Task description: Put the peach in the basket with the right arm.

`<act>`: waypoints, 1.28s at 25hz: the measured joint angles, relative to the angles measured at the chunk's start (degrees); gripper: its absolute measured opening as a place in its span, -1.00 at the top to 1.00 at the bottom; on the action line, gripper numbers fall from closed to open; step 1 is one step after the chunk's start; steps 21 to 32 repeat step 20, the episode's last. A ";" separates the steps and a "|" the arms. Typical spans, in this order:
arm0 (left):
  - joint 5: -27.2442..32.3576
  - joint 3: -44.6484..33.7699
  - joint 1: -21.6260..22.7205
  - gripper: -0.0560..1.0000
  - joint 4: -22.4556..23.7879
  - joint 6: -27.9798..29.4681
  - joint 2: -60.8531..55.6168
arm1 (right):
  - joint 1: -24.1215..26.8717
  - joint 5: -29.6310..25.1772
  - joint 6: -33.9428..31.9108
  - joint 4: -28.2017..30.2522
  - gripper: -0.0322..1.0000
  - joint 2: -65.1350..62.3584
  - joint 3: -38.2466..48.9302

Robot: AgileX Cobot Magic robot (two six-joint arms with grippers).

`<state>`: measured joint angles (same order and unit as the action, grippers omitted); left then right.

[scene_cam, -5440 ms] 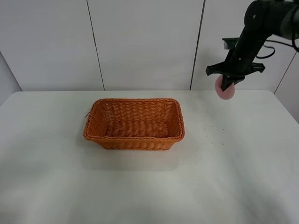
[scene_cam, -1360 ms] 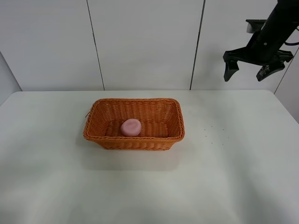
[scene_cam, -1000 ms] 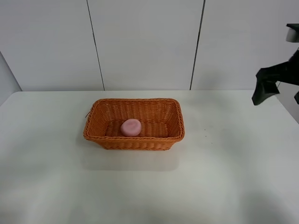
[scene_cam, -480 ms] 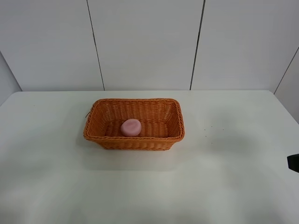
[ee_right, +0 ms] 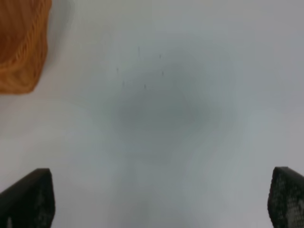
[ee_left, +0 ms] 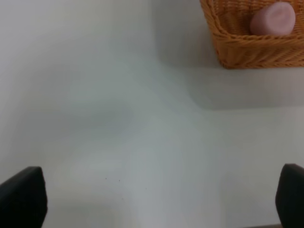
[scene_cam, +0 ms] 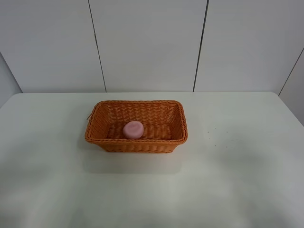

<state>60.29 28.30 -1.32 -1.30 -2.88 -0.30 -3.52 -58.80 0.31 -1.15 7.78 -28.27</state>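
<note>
The pale-pink peach lies inside the orange-brown wicker basket, left of its middle, on the white table. Neither arm shows in the exterior high view. In the left wrist view the peach rests in the basket, well away from my left gripper, whose fingers stand wide apart with nothing between them. My right gripper is open over bare table, its fingertips spread wide, and one basket corner shows off to the side, some distance away.
The white table spreads around the basket on all sides. A few small dark specks mark it to the right of the basket. A white panelled wall stands behind the table.
The right gripper held the peach in the air at first; afterwards the peach lay in the basket. The open right arm then swung down the right side and out of the exterior view.
</note>
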 joint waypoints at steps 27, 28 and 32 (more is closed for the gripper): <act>0.00 0.00 0.00 -0.98 0.00 0.00 0.00 | 0.00 -0.06 0.00 0.14 -0.41 -7.98 0.06; 0.00 0.00 0.00 -0.98 0.00 0.00 0.00 | 0.00 -0.06 0.00 0.14 -0.41 -7.98 0.06; 0.00 0.00 0.00 -0.98 0.00 0.00 0.00 | 0.00 -0.06 0.00 0.14 -0.41 -7.98 0.06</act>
